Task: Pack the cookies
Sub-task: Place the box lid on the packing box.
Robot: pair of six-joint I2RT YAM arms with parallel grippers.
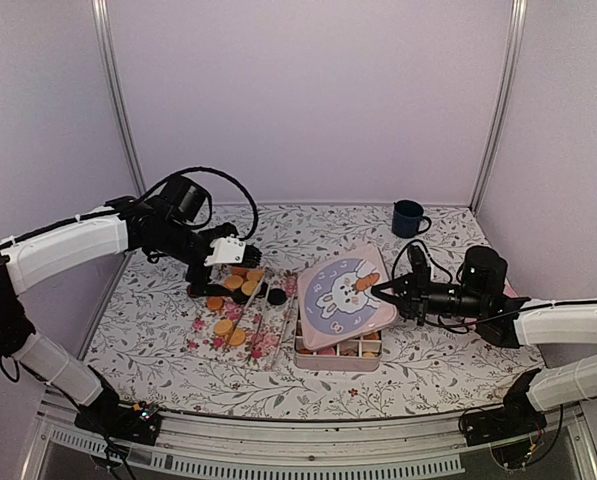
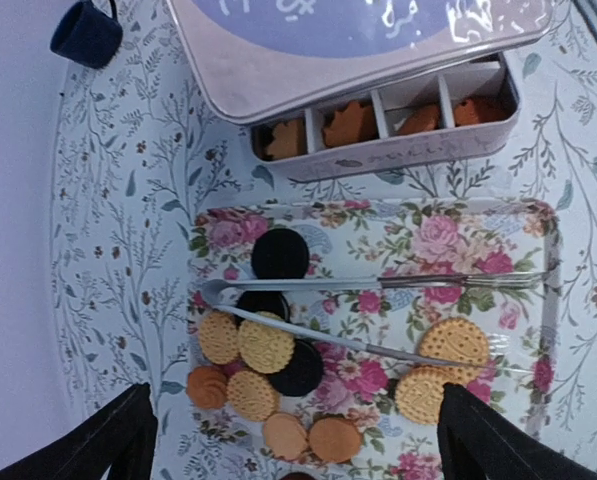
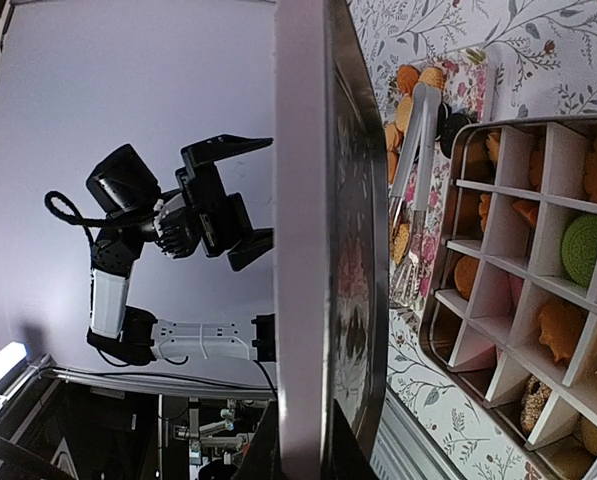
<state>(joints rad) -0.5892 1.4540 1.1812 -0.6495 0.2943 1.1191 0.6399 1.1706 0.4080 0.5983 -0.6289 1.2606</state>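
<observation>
top external gives me the layout: a divided pink tin [image 1: 338,356] sits mid-table on the leaf-print tablecloth [image 1: 428,370], and i place everything else against it. just left of the tin lies a floral tray [image 1: 263,345], and the loose cookies [image 2: 266,345] are on that tray. golden round ones bunch at the back end with a few dark ones among them, and two more golden ones lie off to one side. a pair of metal tongs [image 2: 378,300] lies across the tray, resting on some of the cookies. more cookies are already in the tin's compartments; the right wrist view shows orange pieces and one green cookie [image 3: 583,250] there.

my left gripper [image 2: 293,405] hangs over the tray's back end, fingers spread wide, nothing between them, clear of the cookies below.

my right gripper [image 1: 380,292] reaches in from the tin's right and is clamped on the edge of the lid [image 1: 343,290], which bears a cartoon rabbit and carrot. the lid sits skewed over the tin, leaving the near row of compartments exposed. the right wrist view shows a gap between the held edge and the tin; i cannot tell whether the opposite edge touches it. a dark blue mug [image 1: 409,217] stands behind the tin, well apart.
</observation>
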